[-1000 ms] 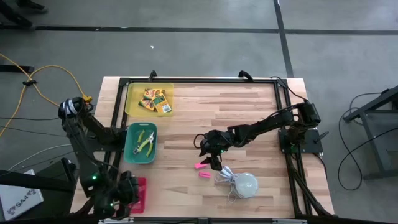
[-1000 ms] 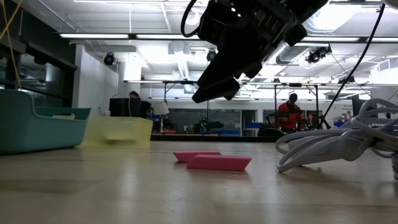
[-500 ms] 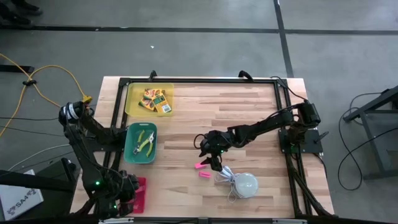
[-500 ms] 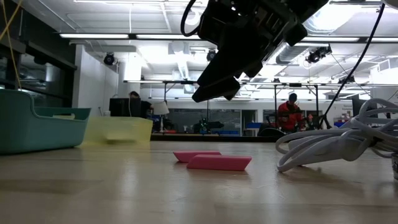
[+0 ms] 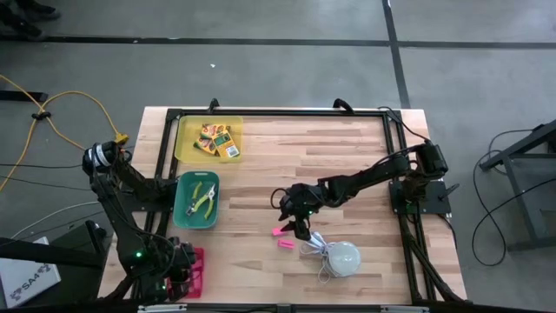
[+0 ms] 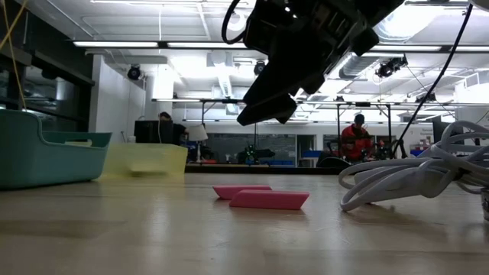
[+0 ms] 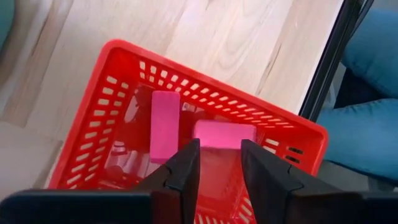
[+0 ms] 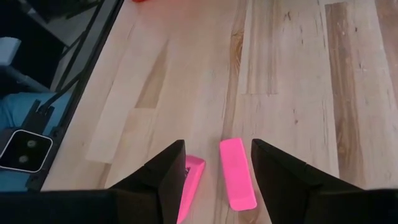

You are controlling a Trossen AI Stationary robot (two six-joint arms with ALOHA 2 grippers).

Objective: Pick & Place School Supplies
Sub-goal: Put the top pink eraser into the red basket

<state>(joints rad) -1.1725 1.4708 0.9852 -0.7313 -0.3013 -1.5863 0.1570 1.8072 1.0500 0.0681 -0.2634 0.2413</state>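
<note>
My left gripper [image 7: 221, 168] stands open over the red basket [image 7: 292, 134] at the table's near left corner [image 5: 193, 269]. Two pink erasers lie in the basket: one [image 7: 165, 124] to the side, one [image 7: 224, 134] just past the fingertips, apart from them. My right gripper [image 8: 217, 180] hangs open above two more pink erasers on the table, with one [image 8: 236, 174] under the gap between the fingers and the other [image 8: 189, 180] beside it. In the low view both erasers [image 6: 267, 200] lie flat below the gripper [image 6: 267, 107].
A yellow tray [image 5: 184, 130] with yellow-and-green boxes sits at the far left. A teal bin [image 5: 181, 204] with the green-handled tool stands next to it. A white dome [image 5: 341, 256] with a coiled cord [image 6: 405, 179] lies close to the right of the erasers.
My left arm has sunk a little over the red basket. My right arm has kept still above the two erasers.
</note>
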